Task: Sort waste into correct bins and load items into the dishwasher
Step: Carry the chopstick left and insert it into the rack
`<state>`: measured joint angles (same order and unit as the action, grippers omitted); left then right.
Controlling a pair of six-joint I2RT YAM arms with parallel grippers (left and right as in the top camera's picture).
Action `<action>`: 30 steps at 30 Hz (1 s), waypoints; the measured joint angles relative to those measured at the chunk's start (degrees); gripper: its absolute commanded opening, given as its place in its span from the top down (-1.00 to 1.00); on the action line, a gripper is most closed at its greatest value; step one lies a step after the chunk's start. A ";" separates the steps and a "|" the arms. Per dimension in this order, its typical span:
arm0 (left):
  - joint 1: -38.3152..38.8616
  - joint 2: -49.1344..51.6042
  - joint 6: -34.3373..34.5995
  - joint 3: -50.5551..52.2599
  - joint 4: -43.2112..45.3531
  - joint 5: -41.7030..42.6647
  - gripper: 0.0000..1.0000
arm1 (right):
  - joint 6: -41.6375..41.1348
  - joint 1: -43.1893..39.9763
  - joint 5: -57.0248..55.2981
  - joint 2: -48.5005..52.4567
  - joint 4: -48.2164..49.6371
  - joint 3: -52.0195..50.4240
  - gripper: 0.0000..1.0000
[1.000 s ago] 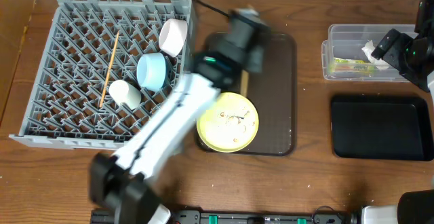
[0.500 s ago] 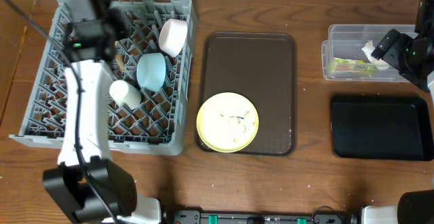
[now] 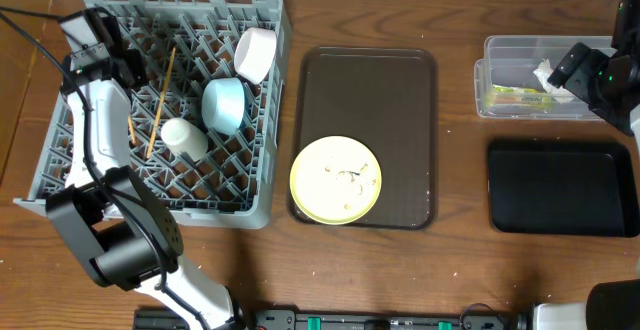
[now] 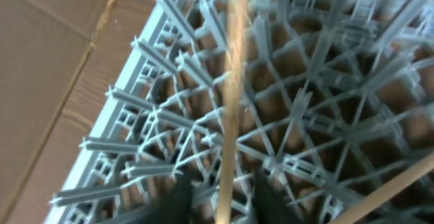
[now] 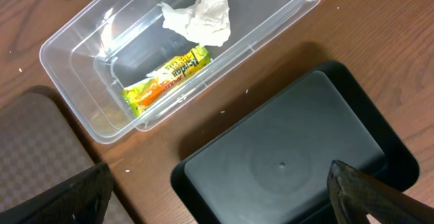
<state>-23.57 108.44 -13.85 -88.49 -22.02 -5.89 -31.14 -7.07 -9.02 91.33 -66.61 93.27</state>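
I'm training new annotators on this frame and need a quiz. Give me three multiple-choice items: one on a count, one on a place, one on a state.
1. How many bowls sit in the grey dish rack? A one; B two; C three.
2. Where is the yellow plate? A in the dish rack; B propped against its outside; C on the dark brown tray.
3. How does the right gripper stand? A open, holding nothing; B shut on the plate; C shut, holding nothing.
Key: 1 B, a light blue bowl and a pinkish-white bowl show; 2 C, tray surface surrounds the plate; 3 A, its fingers stand wide apart.
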 measured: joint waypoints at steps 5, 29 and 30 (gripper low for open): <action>0.00 -0.09 -1.09 0.00 0.63 4.11 -0.63 | 0.00 0.00 0.00 0.00 0.00 0.00 -0.98; 1.88 0.44 1.14 0.00 3.08 24.59 0.63 | 0.00 0.00 0.00 0.00 0.00 0.00 -0.99; 1.86 0.85 0.85 0.00 3.13 24.81 0.84 | 0.00 0.00 0.00 0.00 0.00 0.00 -0.99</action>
<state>-21.71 109.30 -12.99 -88.49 -18.90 18.92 -31.14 -7.07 -9.02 91.33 -66.61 93.27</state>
